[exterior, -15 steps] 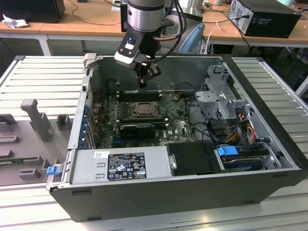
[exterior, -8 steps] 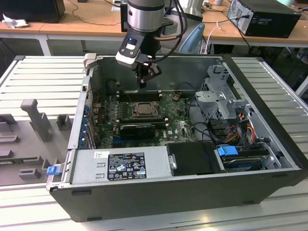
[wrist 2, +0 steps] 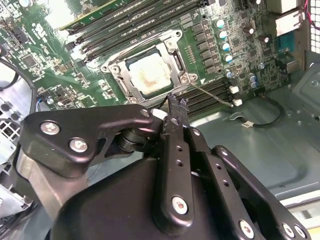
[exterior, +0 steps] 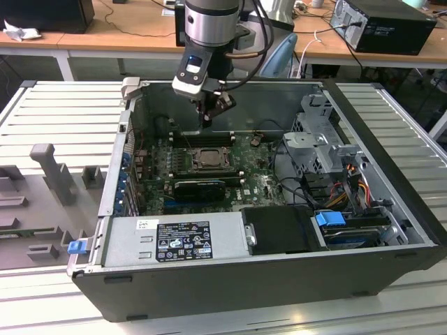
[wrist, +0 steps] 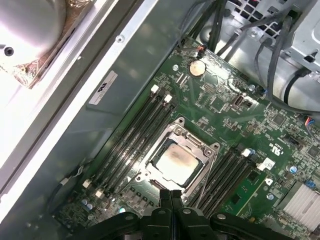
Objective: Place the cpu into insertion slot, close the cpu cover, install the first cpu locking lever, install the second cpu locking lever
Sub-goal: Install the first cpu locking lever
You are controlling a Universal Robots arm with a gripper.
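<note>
A black metal computer case [exterior: 279, 279] lies open on a ribbed grey worktop [exterior: 63, 105]. On its green board [exterior: 258, 178], a square silver chip [exterior: 207, 158] sits in the socket [wrist 2: 114, 69], framed by a thin metal cover [wrist 2: 176, 59]. Above the chip hangs the black tool [exterior: 206, 124], its slim fingers pressed together and empty.

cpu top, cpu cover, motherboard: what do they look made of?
cpu: metal top, matte silver-grey with a brownish smear, likely plated. cpu cover: thin stamped sheet metal, bright glints along its edges. motherboard: green lacquered circuit board, probably fibreglass laminate.
</note>
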